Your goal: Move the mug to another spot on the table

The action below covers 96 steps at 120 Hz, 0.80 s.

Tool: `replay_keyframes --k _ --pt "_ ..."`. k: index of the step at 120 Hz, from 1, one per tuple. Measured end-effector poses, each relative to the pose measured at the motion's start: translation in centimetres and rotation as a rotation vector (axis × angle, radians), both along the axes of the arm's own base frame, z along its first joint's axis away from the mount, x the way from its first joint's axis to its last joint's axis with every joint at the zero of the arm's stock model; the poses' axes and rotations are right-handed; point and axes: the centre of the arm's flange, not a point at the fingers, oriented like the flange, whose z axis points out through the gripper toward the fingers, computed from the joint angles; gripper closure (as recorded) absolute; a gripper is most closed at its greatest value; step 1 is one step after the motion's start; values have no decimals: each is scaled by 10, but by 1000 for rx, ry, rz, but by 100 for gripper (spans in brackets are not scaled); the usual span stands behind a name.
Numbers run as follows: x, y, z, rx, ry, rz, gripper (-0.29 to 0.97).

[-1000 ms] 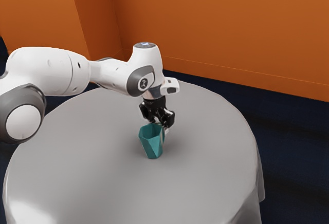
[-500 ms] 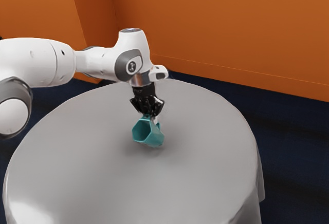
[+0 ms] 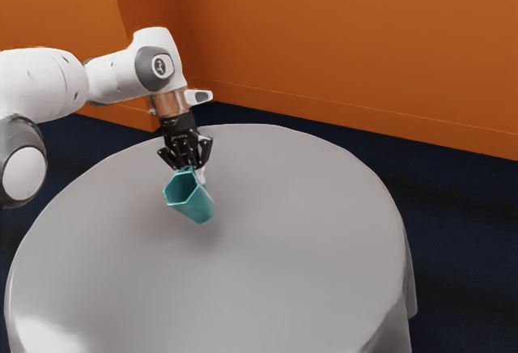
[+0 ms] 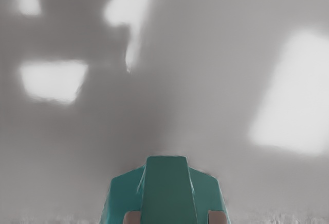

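The black two-finger gripper (image 3: 187, 163) at the end of the white, grey-jointed arm (image 3: 97, 78) points down over the round table draped in a grey cloth (image 3: 324, 248), and it is clamped on the teal, faceted mug (image 3: 188, 197) at the mug's upper edge, one finger on each side. The mug hangs tilted beneath the fingers, its open mouth turned toward the exterior view's left and its base slanting down toward the exterior view's right. Its lowest corner sits close over a soft dark shadow on the cloth; whether that corner touches the cloth cannot be told. The mug is over the middle part of the tabletop, slightly to the exterior view's left, nearer the middle of the table than the rim that faces the orange wall (image 3: 340, 37). A dark blue floor (image 3: 453, 207) runs around the table. In the wrist view the teal mug (image 4: 164, 193) sits just under the hand, a flat raised face toward the camera, with the grey tabletop (image 4: 216, 39) beyond it carrying bright patches of light and the arm's broad shadow.
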Motion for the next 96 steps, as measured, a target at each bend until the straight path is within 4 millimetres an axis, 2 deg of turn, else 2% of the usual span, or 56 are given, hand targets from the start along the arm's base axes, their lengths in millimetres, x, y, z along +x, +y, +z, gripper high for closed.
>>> replay_keyframes --k 25,44,58,77,96 --pt "4 -3 -19 31 94 -22 72" --pt "9 6 -30 62 125 -18 72" --pt "17 11 -35 80 125 -16 72" --pt "34 17 -62 113 134 -18 72" --pt "40 20 -72 127 133 -18 71"
